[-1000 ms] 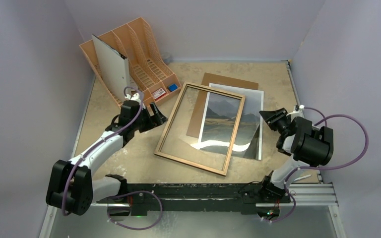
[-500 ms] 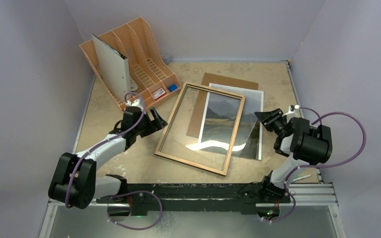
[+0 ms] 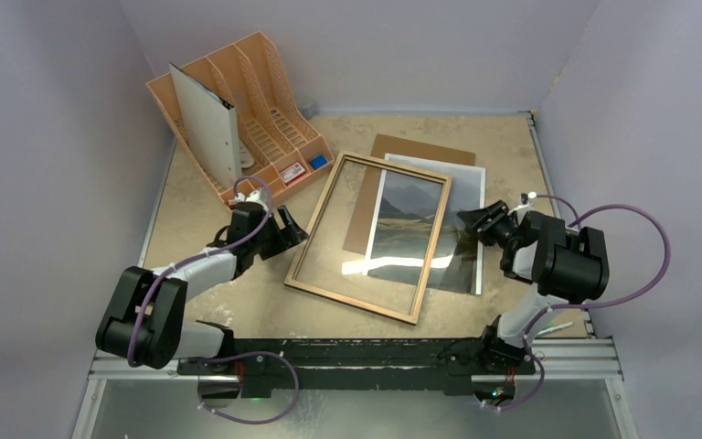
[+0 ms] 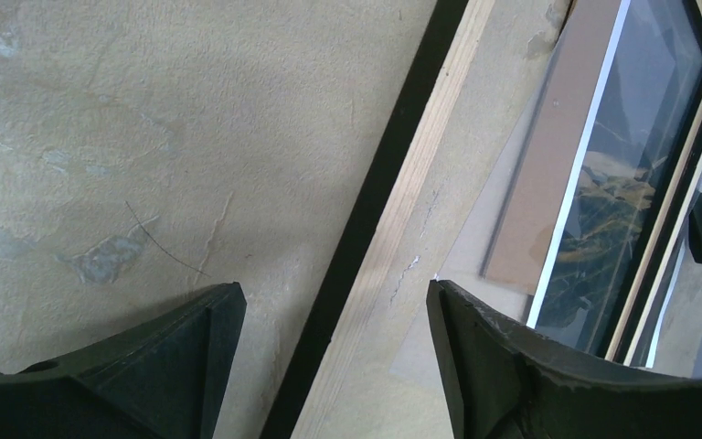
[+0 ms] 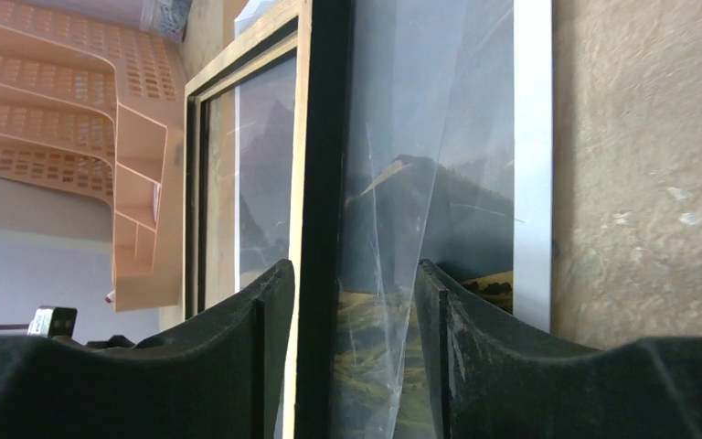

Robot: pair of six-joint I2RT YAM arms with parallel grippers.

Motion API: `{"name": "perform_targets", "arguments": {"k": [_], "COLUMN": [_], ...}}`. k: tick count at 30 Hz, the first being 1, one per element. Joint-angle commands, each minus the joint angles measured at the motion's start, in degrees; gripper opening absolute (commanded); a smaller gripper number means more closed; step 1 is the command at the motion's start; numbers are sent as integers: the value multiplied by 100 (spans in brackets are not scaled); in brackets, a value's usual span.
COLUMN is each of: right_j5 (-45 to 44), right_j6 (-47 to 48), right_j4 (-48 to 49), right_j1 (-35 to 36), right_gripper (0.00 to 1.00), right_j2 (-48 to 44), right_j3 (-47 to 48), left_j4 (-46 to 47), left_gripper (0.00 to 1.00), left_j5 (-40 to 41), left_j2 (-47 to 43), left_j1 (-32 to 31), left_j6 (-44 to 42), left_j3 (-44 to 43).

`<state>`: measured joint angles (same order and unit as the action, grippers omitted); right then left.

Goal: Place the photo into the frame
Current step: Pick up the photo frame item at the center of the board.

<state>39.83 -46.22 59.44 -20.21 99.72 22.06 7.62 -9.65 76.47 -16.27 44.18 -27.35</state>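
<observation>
The frame point(image 3: 352, 303) lies flat mid-table, light wood face up, over the left part of the photo point(image 3: 464, 192). My left gripper point(image 3: 291, 223) is open at the frame's left rim. In the left wrist view, the fingers point(image 4: 210, 347) straddle that rim point(image 4: 402, 210), with the gripper point(image 4: 334, 329) over it. My right gripper point(image 3: 470, 220) is open at the frame's right rim. In the right wrist view, the gripper point(image 5: 347, 338) has the frame's black edge point(image 5: 324, 183) and a strip of the photo point(image 5: 457, 201) between its fingers.
A brown backing board point(image 3: 420, 146) lies under the photo's far end; it also shows in the left wrist view point(image 4: 548, 201). An orange file organiser point(image 3: 265, 101) with a white binder point(image 3: 206, 123) stands at the back left. Walls close in on both sides.
Both grippers have closed in on the frame: the left moved down at its left rim, the right moved left to its right rim. Frame and photo have not moved.
</observation>
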Motion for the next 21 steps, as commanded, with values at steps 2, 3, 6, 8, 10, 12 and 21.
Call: {"name": "perform_targets", "arguments": {"k": [2, 3, 6, 8, 10, 12, 21], "right_j5": [56, 96, 243, 223, 88, -135, -1506], "right_j6": [106, 85, 33, 14, 47, 129, 736], "right_j4": [-200, -110, 127, 200, 149, -80, -2059], "right_j1": [196, 215, 236, 239, 237, 237, 239], "right_gripper": [47, 42, 29, 22, 13, 5, 0], "right_j2": [58, 83, 76, -19, -175, -396, -2022], "right_j3": [62, 61, 55, 29, 17, 26, 294], "left_j4": [300, 310, 319, 319, 328, 335, 114], "left_gripper": [75, 75, 74, 74, 74, 74, 80], "left_j5": [-84, -96, -116, -125, -141, -162, -193], "left_j2": [108, 106, 105, 105, 105, 97, -86], "left_j1": [-34, -38, -39, -34, -34, -35, -39], "left_j6": [55, 55, 62, 64, 75, 84, 69], "left_j3": [72, 64, 47, 38, 29, -7, -253]}}
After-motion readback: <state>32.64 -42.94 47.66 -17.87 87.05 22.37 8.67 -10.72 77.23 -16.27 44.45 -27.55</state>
